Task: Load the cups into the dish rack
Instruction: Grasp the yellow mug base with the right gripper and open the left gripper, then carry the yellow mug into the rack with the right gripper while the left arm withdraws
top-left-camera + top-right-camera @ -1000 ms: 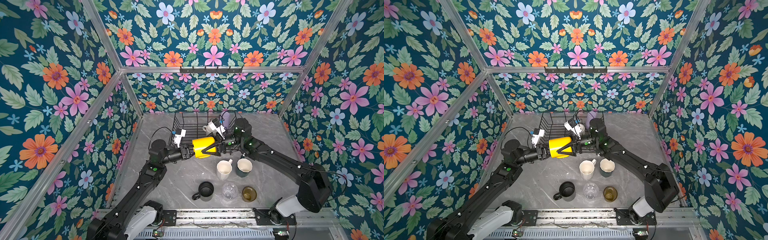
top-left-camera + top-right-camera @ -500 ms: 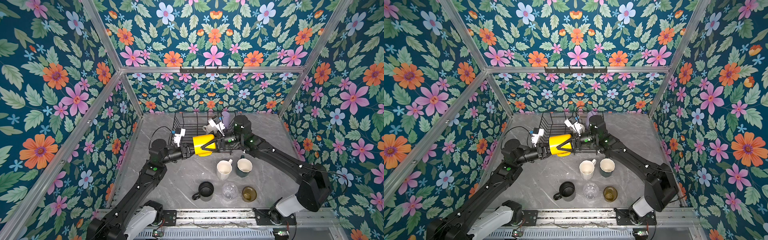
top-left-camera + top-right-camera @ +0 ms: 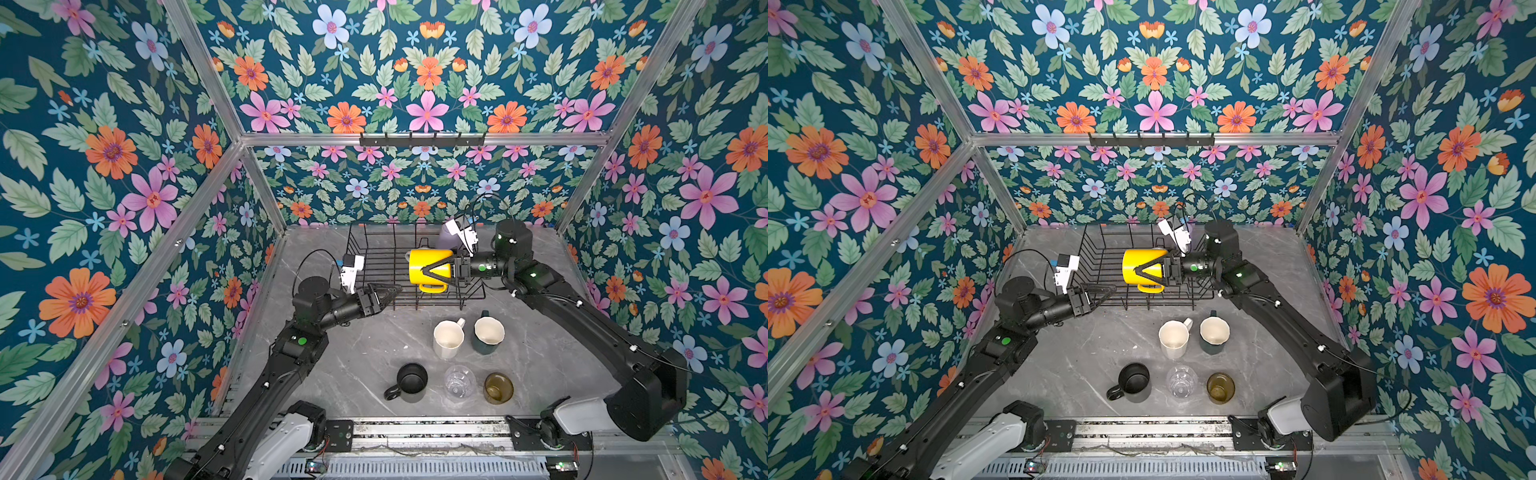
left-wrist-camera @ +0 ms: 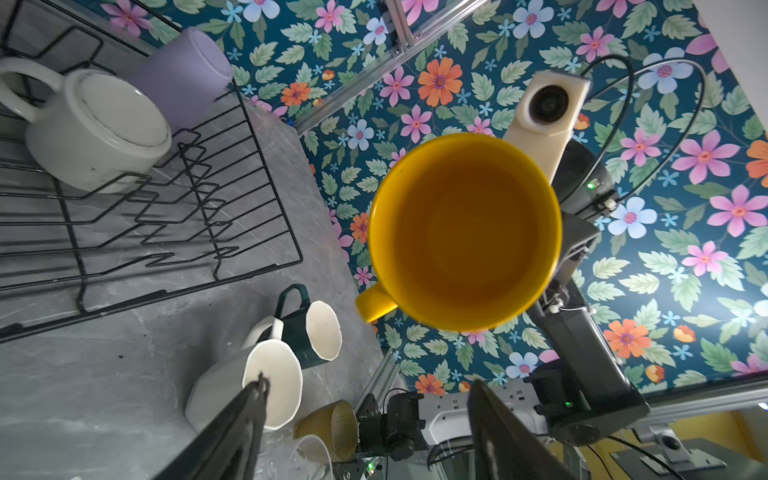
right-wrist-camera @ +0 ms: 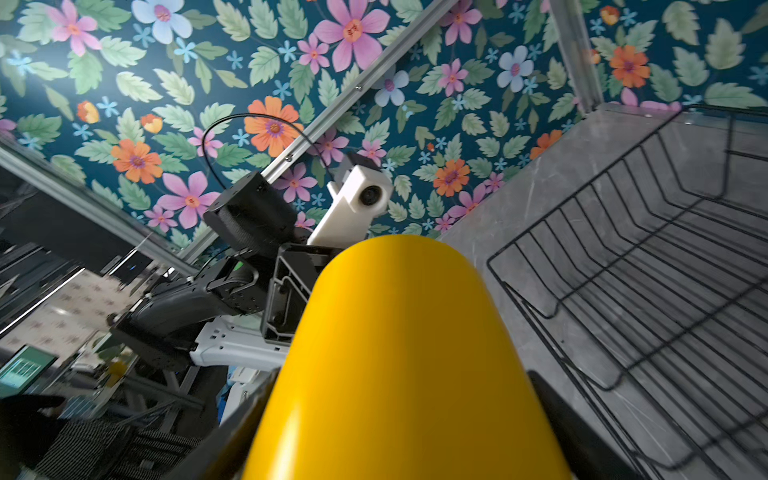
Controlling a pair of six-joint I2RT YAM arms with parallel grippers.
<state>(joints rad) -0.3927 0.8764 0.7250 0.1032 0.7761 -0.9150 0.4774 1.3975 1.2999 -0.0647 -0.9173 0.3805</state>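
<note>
- Yellow mug [image 3: 430, 266] is off the table. It lies on its side in the air, over the right half of the dish rack [image 3: 374, 257] in both top views, with its handle toward the near rack edge.
- Right gripper [image 3: 428, 270] is clamped across the mug's body from the base end. In the right wrist view you only get the yellow wall [image 5: 395, 353] filling the gap between the fingers, with rack wires [image 5: 665, 291] off to one side.
- The left wrist view gives you what the top views can't: a look straight into the mug's mouth [image 4: 465, 232], with the mug clear of the rack wires [image 4: 124, 232].
- Left gripper [image 3: 395, 289] sits at the rack's near left corner, apart from the mug and pointing at its mouth. Its jaws are spread wide and hold nothing, clearest in the left wrist view [image 4: 368, 382].
- That view also shows you a white mug [image 4: 95, 133] base-up in the rack, with the lilac tumbler [image 4: 178, 70] just beside it. In a top view only a sliver of the tumbler [image 3: 444, 241] shows by the right wrist camera.
- On the table in front of the rack, the cream mug [image 3: 449, 338] and dark green mug [image 3: 488, 334] stand side by side.
- Nearer the bases, the black mug [image 3: 409, 380], clear glass [image 3: 459, 380] and amber glass [image 3: 498, 388] stand upright in a row.
</note>
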